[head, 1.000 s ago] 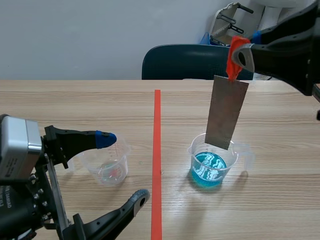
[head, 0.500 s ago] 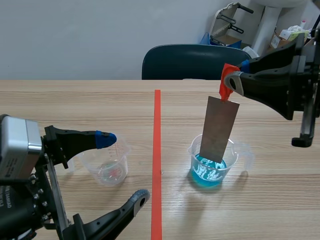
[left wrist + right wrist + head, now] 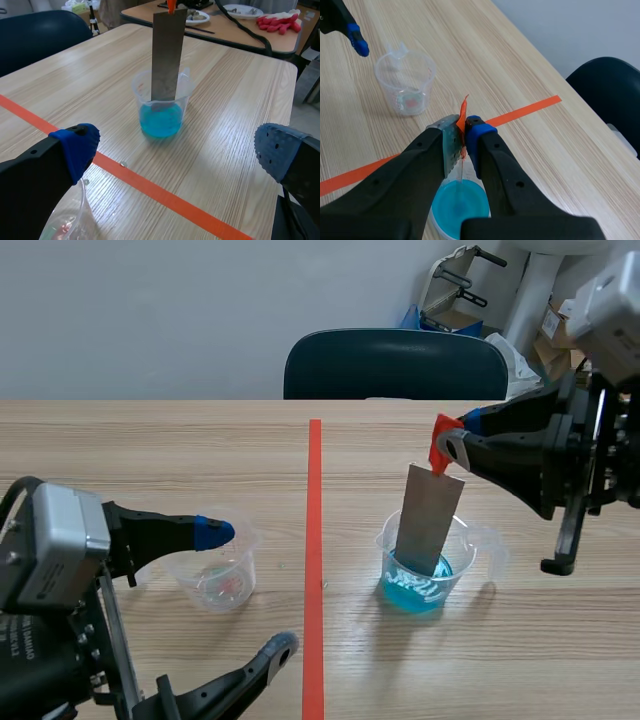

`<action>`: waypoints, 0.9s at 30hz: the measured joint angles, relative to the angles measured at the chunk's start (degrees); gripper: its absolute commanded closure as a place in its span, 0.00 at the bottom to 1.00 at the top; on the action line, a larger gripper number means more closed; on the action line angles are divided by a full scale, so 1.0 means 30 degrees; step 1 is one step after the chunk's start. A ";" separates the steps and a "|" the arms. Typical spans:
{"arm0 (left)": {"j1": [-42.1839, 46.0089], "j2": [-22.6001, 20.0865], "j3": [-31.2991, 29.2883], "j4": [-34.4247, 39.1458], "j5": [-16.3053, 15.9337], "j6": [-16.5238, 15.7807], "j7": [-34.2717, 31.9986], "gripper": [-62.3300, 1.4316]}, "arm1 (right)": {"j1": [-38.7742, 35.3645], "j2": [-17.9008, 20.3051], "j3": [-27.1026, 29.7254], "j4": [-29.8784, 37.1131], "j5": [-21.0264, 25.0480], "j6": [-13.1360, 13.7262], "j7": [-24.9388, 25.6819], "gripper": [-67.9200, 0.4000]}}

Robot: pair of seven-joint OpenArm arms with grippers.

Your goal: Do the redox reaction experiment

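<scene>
Metal strip: a flat grey metal strip [image 3: 430, 518] stands in the blue-liquid cup [image 3: 425, 565], on the table [image 3: 150, 450] to the right of the orange-red tape line [image 3: 313, 570].
Strip's lower end: inside the cup. In the left wrist view it reaches the surface of the blue liquid [image 3: 160, 120]. How deep it goes cannot be told.
Long axis: nearly upright. In the scene view the top leans slightly toward the right arm [image 3: 560, 465].
Right jaws: clenched on the orange-red tab [image 3: 443, 445] at the strip's top end, so the strip hangs straight down from them. In the right wrist view the blue liquid lies directly beneath the jaws.
Left jaws: released and wide apart, holding nothing. They sit low beside the second clear cup [image 3: 215, 575], left of the tape line, with one blue fingertip [image 3: 215, 532] above its rim.
Second cup: almost empty, with a faint reddish trace at the bottom, well apart from the blue one.
Nearer arm: the right arm. The left arm is across the tape line from the strip.
Likely step: dipping the strip. Any raising or lowering would run along the strip's own length, and drift sideways could press it against the cup wall.
</scene>
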 measured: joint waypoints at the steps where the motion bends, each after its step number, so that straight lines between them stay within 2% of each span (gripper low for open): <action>1: 0.0000 0.0000 0.0000 0.0000 0.0000 0.0000 0.0029 0.00 | 0.0066 -0.0036 -0.0080 -0.0160 -0.0233 -0.0007 0.0284 0.98; 9: 0.0000 0.0000 0.0000 0.0000 -0.0007 0.0000 -0.0051 0.00 | 0.0678 -0.0182 -0.1428 -0.1617 -0.1486 -0.0182 0.1800 0.98; 16: 0.0000 0.0000 0.0000 0.0000 -0.0007 0.0000 -0.0066 0.00 | 0.1151 -0.0546 -0.1814 -0.2637 -0.2885 -0.0291 0.2055 0.98; 27: 0.0000 0.0000 0.0000 0.0000 -0.0007 0.0000 -0.0619 0.00 | 0.1122 -0.0605 -0.1814 -0.2688 -0.3067 -0.0291 0.2157 0.98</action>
